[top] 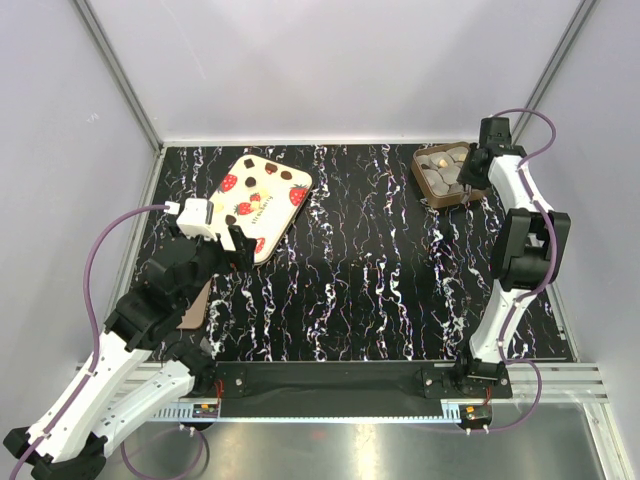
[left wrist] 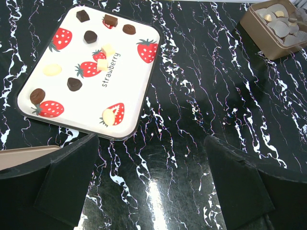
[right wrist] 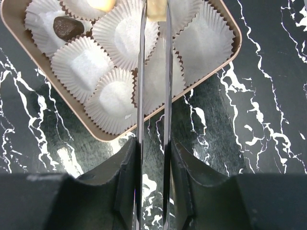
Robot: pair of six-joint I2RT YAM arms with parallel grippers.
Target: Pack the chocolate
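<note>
Dark, brown and pale chocolate pieces (left wrist: 91,36) lie loose on a cream strawberry-printed tray (left wrist: 139,96) at the back left. A tan box (right wrist: 103,138) of white paper cups (right wrist: 81,64) sits at the back right; one cup holds a dark chocolate (right wrist: 67,26). My right gripper (right wrist: 153,146) is shut on metal tongs (right wrist: 142,72) that reach over the box, with a pale yellow piece (right wrist: 156,9) between their tips. My left gripper (left wrist: 151,182) stands open and empty above the table, just nearer than the strawberry tray.
A flat tan lid (left wrist: 24,155) lies beside the left arm (top: 160,290). White walls and metal posts close in the black marbled table (top: 380,280). The right arm (top: 525,250) stands along the right edge.
</note>
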